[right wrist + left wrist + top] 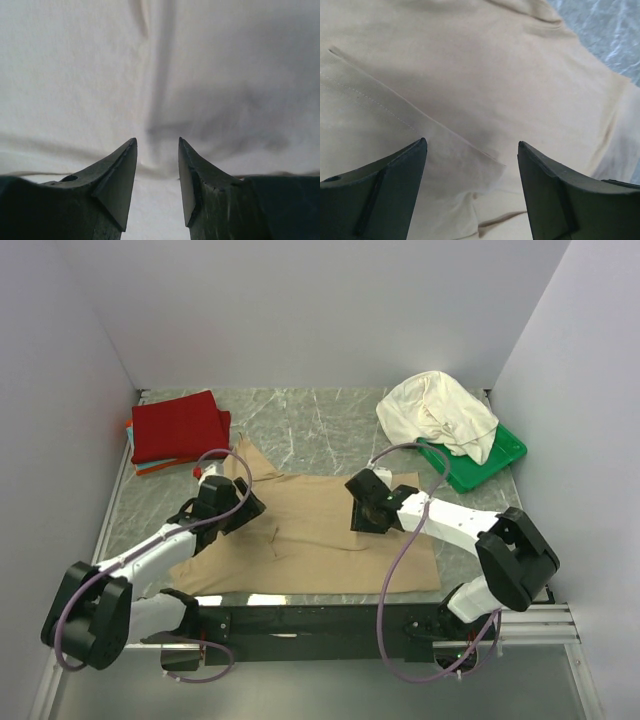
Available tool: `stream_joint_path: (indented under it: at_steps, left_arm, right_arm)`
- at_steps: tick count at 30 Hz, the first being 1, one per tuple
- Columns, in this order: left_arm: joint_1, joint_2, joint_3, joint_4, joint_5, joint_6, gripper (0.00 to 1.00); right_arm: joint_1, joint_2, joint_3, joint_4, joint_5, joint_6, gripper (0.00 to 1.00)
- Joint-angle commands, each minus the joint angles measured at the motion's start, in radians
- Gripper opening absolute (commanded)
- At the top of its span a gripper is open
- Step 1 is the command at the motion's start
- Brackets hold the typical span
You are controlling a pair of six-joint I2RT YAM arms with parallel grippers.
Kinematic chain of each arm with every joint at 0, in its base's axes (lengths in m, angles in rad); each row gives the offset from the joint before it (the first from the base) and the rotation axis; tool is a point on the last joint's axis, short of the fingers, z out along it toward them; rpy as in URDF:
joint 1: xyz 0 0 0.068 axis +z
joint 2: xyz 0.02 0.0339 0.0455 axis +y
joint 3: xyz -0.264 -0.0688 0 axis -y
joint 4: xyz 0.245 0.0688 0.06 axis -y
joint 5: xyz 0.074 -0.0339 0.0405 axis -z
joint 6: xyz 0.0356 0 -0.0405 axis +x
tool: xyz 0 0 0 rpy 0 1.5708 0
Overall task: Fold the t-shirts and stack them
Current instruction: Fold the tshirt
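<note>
1. Red shirt (180, 426): we find it folded flat, beyond the far-left corner of the tan shirt (320, 540) and apart from it. Orange and teal cloth edges (148, 467) show under its near side.
2. Left gripper (472, 141): over the left part of the tan shirt, by a stitched hem that runs slantwise. Jaws spread wide, nothing between them; bare cloth shows in the gap.
3. Tan shirt: spread flat on the table (300, 420), midway between the two arms, one sleeve reaching toward the red shirt.
4. Right gripper (157, 139): over the right-middle of the tan shirt. Jaws stand a little apart, a narrow gap between the tips. A raised crease in the cloth runs away from that gap. We cannot tell whether the tips touch the cloth.
5. Cream shirt (440, 410): a loose, unfolded heap beyond the far-right corner of the tan shirt.
6. Tray (490, 465): green, under the cream shirt's near-right side, right of the tan shirt.
</note>
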Motion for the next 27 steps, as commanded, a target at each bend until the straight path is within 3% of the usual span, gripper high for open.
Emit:
stream_joint_path:
  at_steps: [1, 15, 27]
  left_arm:
    - [-0.005, 0.047, 0.023, 0.070, 0.028, 0.028, 0.79]
    - [-0.055, 0.243, 0.020, 0.139, 0.063, 0.049, 0.79]
    - [-0.157, 0.188, 0.002, 0.030, -0.043, -0.009, 0.79]
  right_arm:
    - [-0.035, 0.007, -0.029, 0.085, -0.054, -0.039, 0.46]
    - [-0.137, -0.039, -0.188, 0.028, -0.072, -0.034, 0.47]
    - [-0.207, -0.136, -0.236, -0.028, -0.054, -0.054, 0.48]
